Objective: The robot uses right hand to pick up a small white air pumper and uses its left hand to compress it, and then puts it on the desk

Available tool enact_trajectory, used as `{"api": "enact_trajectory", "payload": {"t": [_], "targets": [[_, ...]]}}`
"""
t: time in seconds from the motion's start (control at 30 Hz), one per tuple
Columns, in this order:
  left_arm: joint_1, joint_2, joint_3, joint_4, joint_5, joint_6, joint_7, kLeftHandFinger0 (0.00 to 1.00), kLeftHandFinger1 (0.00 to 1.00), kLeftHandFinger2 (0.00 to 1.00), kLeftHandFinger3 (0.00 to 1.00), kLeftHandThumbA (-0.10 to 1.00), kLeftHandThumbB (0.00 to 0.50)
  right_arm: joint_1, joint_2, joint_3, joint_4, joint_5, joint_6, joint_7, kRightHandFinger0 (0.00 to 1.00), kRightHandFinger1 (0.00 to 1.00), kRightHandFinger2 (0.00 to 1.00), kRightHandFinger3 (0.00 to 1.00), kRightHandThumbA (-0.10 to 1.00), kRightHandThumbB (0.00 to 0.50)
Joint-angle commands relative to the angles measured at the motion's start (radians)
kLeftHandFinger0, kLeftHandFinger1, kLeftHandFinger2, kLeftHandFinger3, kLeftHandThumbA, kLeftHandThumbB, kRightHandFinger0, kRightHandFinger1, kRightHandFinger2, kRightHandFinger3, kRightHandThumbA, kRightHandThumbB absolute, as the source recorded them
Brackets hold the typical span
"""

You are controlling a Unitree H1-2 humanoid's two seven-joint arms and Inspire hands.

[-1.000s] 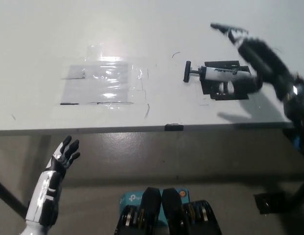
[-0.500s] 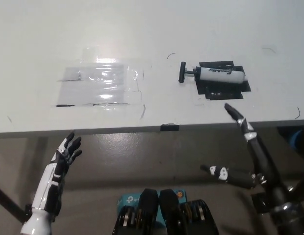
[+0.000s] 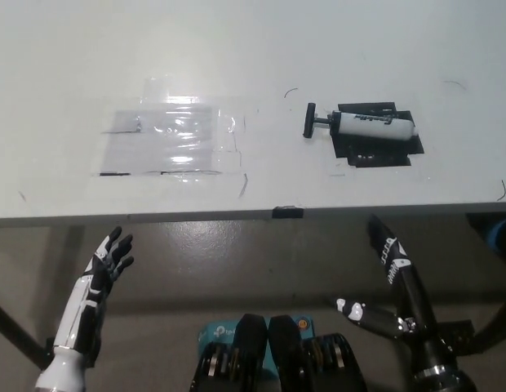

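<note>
The small white air pumper [image 3: 371, 128] lies on its side on a black patch [image 3: 375, 147] on the worktop [image 3: 237, 49], handle pointing left. Both hands hover in front of the worktop edge, holding nothing: the right hand [image 3: 388, 282] spread wide, the left hand [image 3: 106, 260] with fingers apart. This fits either a pumper awaiting pickup or one already compressed and set back down

I saw even, bright overhead light on the desk [image 3: 65, 49]; glare broke up on the clear plastic sheet [image 3: 171, 143], up and right of the left hand [image 3: 106, 263]; the floor beneath sat dimmer; the right hand [image 3: 392, 286] looked slightly soft; shadows stayed faint.
</note>
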State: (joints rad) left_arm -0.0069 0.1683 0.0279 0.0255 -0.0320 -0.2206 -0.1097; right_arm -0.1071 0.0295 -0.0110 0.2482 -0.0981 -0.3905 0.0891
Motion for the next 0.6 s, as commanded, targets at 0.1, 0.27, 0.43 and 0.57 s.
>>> {"api": "enact_trajectory", "payload": {"t": [0.1,0.27,0.43,0.57], "targets": [[0.019,0.018,0.009,0.006,0.000,-0.047,-0.004,1.00,1.00,1.00,1.00,1.00,0.107,0.021,-0.002,0.001,-0.003,0.038,-0.079,-0.034,1.00,1.00,1.00,1.00,1.00,0.220],[0.021,0.013,0.022,0.015,-0.021,-0.047,-0.005,1.00,1.00,1.00,1.00,1.00,0.101,0.018,-0.010,0.005,0.013,0.036,-0.079,-0.033,1.00,1.00,1.00,1.00,1.00,0.223],[0.022,0.005,0.029,0.023,-0.031,-0.055,-0.005,1.00,1.00,1.00,1.00,1.00,0.060,0.013,-0.016,0.013,0.024,0.024,-0.079,-0.043,1.00,1.00,1.00,1.00,1.00,0.213],[0.025,-0.004,0.036,0.022,-0.039,-0.050,0.003,1.00,1.00,1.00,1.00,1.00,0.024,0.000,-0.020,0.021,0.039,0.023,-0.079,-0.039,1.00,1.00,1.00,1.00,1.00,0.239]]}}
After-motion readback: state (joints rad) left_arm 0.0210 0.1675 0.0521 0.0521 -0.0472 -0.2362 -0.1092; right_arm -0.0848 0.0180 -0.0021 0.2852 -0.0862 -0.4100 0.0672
